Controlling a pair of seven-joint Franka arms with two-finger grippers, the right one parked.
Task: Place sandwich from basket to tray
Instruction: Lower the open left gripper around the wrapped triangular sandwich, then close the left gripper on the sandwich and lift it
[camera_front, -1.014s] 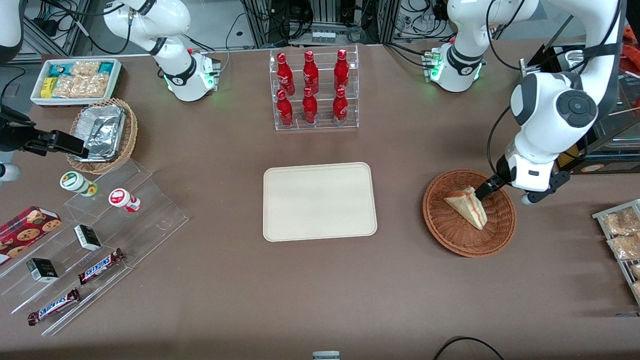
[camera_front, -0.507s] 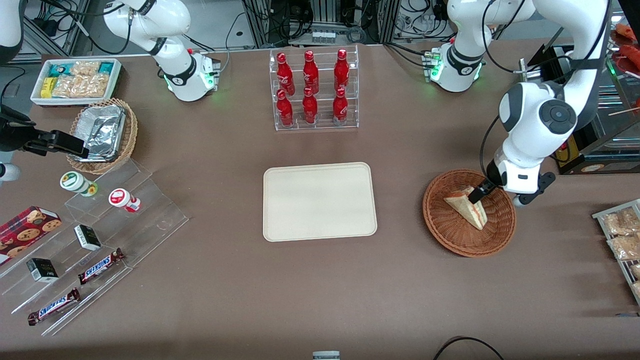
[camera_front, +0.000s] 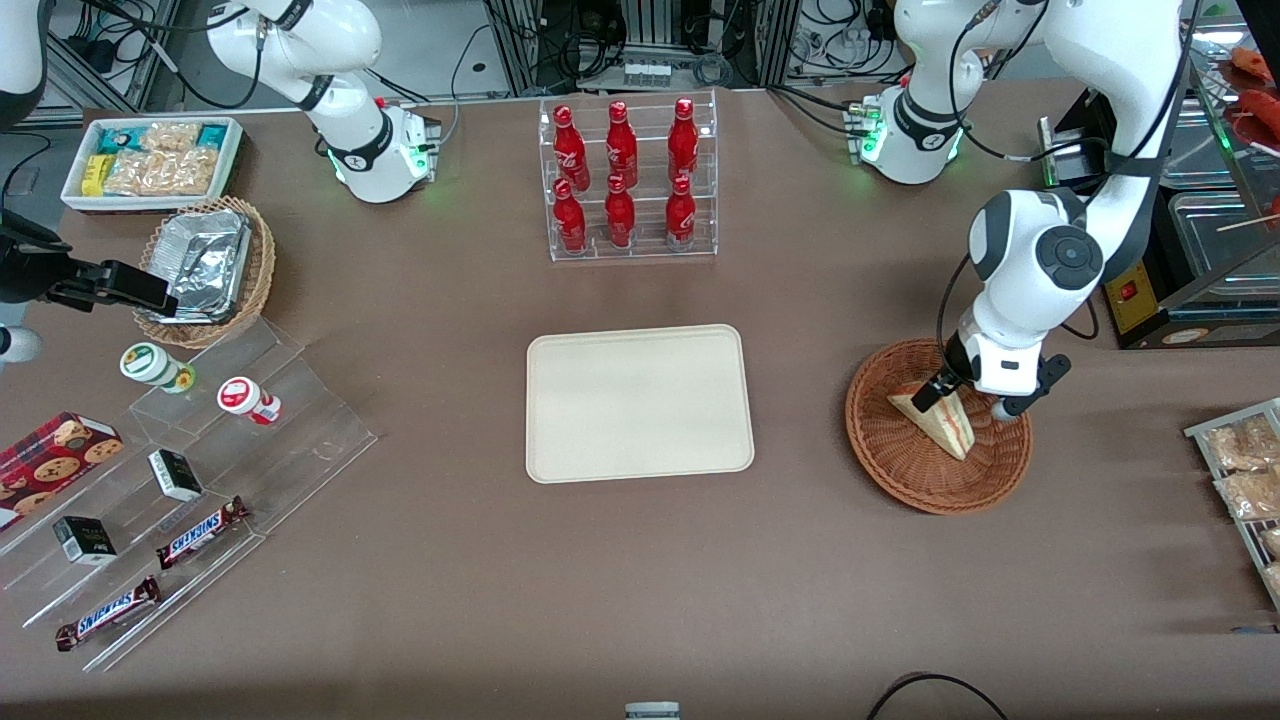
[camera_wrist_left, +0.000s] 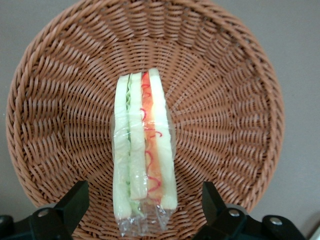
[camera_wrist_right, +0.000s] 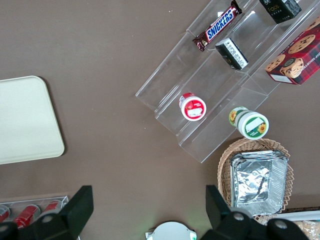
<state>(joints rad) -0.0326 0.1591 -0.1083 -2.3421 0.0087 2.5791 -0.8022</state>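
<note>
Toward the working arm's end of the worktop, the round reddish-brown basket sits with the sandwich lying inside it. The sandwich is a pale triangular wedge in clear wrap, resting on its side against the woven bottom. Seen from the wrist, its layered edge faces up, showing white bread, a green strip and a pink-red strip running along its length.

Directly above the basket hangs the tool, still coming down toward the thicker end of the wedge, the end farther from the front camera. Its fingers are spread wide, one on each side of the sandwich, and in the wrist view a clear gap of wicker shows between each finger and the bread. Neither finger touches the wrap there.

Nearer the middle of the worktop lies the cream-beige tray, flat, well apart from the basket, with nothing on it. A clear rack of red bottles stands farther from the front camera than the tray. Toward the parked arm's end sit a lighter wicker basket holding a foil container, a white bin of snack packs, and stepped clear shelves carrying chocolate bars and small cartons.
</note>
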